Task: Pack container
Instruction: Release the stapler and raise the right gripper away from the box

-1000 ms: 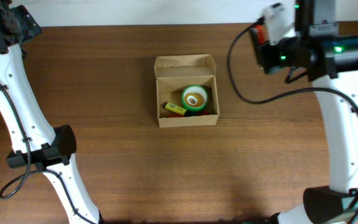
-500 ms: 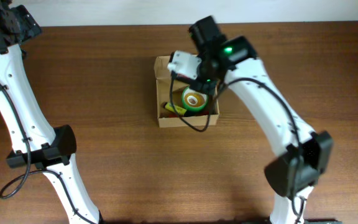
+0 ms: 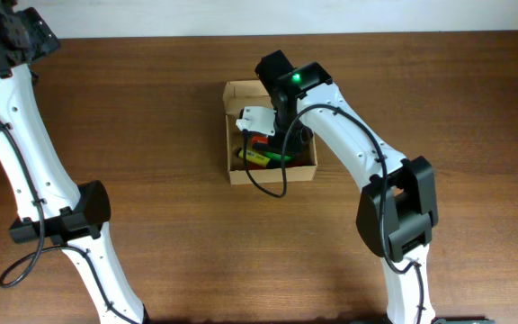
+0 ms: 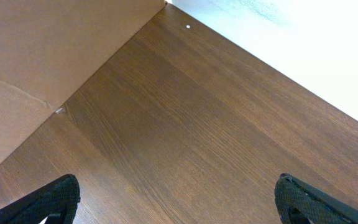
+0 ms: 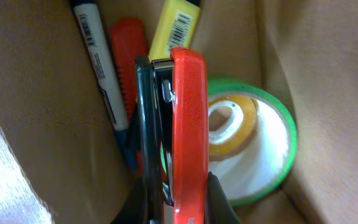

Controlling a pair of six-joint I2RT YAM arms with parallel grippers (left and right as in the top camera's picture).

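Container (image 3: 268, 175): upper centre of overhead frame, lid flap open. Judged light, thin-walled, easily dented; best taken by side walls or flap edge. Red stapler (image 5: 185, 124) pinched by right gripper (image 5: 178, 208) inside, beside tape roll (image 5: 253, 143). Left gripper (image 4: 176, 190) spread wide, upper left, over table (image 4: 197, 124).

Container (image 3: 268, 175): sitting open on table (image 3: 151, 225); right arm (image 3: 349, 135) reaching into it; yellow marker (image 3: 255, 158) lying inside, near-left.

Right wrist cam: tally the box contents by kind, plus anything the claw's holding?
Markers: 2 (white marker, yellow highlighter)
Box cutters: 1 (red box cutter)
Tape rolls: 2 (green roll, small tan roll inside it)
Staplers: 1 (red stapler, held by right claw)
Total: 6
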